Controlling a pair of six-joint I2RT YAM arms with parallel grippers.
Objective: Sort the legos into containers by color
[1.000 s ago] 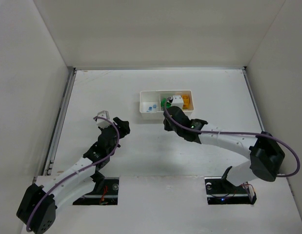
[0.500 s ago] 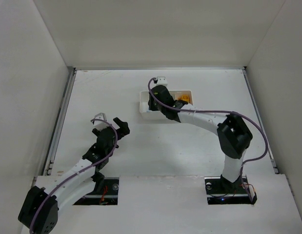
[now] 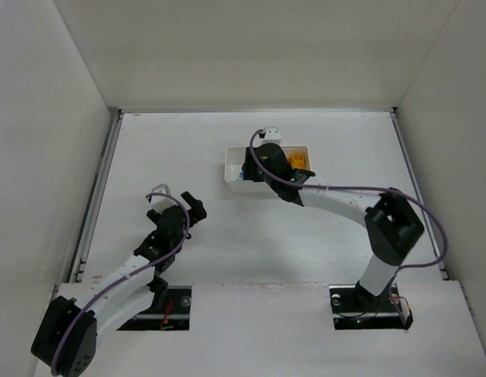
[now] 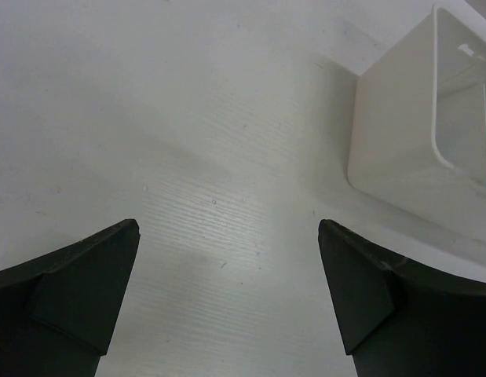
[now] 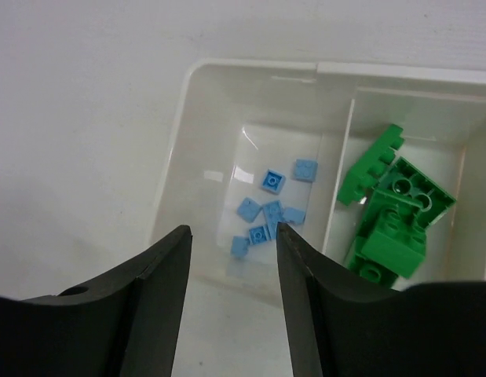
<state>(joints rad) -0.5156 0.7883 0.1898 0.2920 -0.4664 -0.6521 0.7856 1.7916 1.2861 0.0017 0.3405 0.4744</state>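
- A white table (image 3: 345, 141) stands boxed in by plain white walls (image 3: 250, 47) at the back and on both sides.
- The tray (image 3: 229, 166) sits midway across the table, nearer the back edge than the front.
- In its left compartment lie small blue legos (image 5: 268, 208). Green legos (image 5: 392, 212) are piled in the middle one, and orange legos (image 3: 299, 162) show in the right one.
- The left gripper (image 4: 227, 236) hangs over bare table, left of centre and forward of the tray. Its jaws are spread wide with nothing between them.
- The right gripper (image 5: 232, 232) hovers above the tray's left compartment. Its jaws are part-way apart and empty, touching neither legos nor tray.
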